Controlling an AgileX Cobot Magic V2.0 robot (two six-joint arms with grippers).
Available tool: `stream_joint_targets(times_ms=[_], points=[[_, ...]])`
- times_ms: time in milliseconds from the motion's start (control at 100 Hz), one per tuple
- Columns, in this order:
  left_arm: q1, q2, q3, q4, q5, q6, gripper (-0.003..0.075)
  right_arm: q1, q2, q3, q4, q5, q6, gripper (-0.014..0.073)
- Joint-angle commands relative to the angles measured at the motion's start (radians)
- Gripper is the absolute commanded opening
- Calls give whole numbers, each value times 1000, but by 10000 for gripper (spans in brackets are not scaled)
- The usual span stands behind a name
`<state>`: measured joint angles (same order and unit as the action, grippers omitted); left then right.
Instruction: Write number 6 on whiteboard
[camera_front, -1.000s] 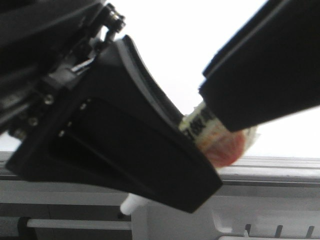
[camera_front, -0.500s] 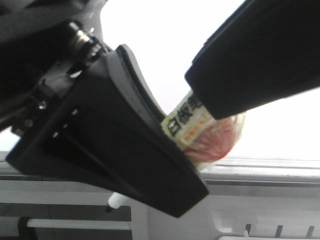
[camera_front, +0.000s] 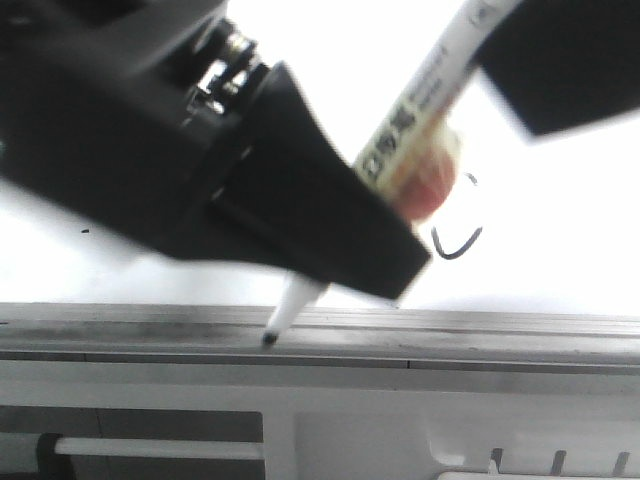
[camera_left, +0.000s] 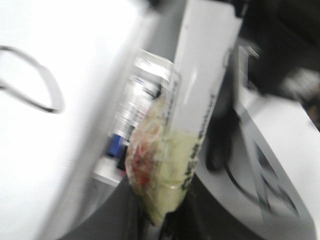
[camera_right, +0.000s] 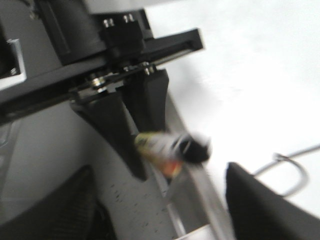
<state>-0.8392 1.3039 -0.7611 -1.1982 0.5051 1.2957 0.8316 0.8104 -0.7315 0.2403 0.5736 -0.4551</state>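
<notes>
Front view: 6 (camera_front: 458, 232) drawn, black curve on whiteboard (camera_front: 560, 200) behind marker (camera_front: 400, 140). Left pincer (camera_front: 340, 250) clenched on marker, tip over grey rail (camera_front: 500, 330). Right pincer (camera_front: 570, 60): cannot tell.

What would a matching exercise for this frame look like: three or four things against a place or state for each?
Things:
1. marker
2. marker tip
3. number 6
4. whiteboard

Places or states:
A. over the grey edge rail
B. thin black line on the board
C. held in the left gripper
D. glossy white surface

Pairs: 1-C, 2-A, 3-B, 4-D
</notes>
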Motion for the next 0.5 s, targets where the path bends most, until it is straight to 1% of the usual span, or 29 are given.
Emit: stream_joint_targets(times_ms=[0, 10, 30, 40, 50, 80, 100, 230, 360, 490], points=[[-6, -19, -5, -186, -167, -19, -19, -59, -78, -35, 1, -41, -9, 247], [-6, -20, -3, -208, -179, -19, -19, -68, -84, -35, 1, -41, -9, 202], [-6, -17, 0, -229, -210, -19, -19, -77, -100, -35, 1, -41, -9, 155], [-6, -12, 0, -250, -229, -17, -19, -86, -105, -35, 1, -41, -9, 108], [-6, -10, 0, -260, -239, -17, -19, -90, -116, -35, 1, -41, -9, 85], [-6, -2, 2, -294, -273, -17, -19, -110, -135, -35, 1, -41, -9, -27], [-6, 5, 2, -301, -292, -17, -19, -117, -149, -35, 1, -43, -9, -69], [-4, 53, 0, -352, -363, -17, -19, -167, -188, -35, 1, -40, -9, -64], [-4, 89, 0, -424, -424, -17, -19, -173, -193, -33, 1, 4, -9, -64], [-3, 109, 0, -441, -467, -17, -19, -173, -193, -31, 1, 33, -9, -64]])
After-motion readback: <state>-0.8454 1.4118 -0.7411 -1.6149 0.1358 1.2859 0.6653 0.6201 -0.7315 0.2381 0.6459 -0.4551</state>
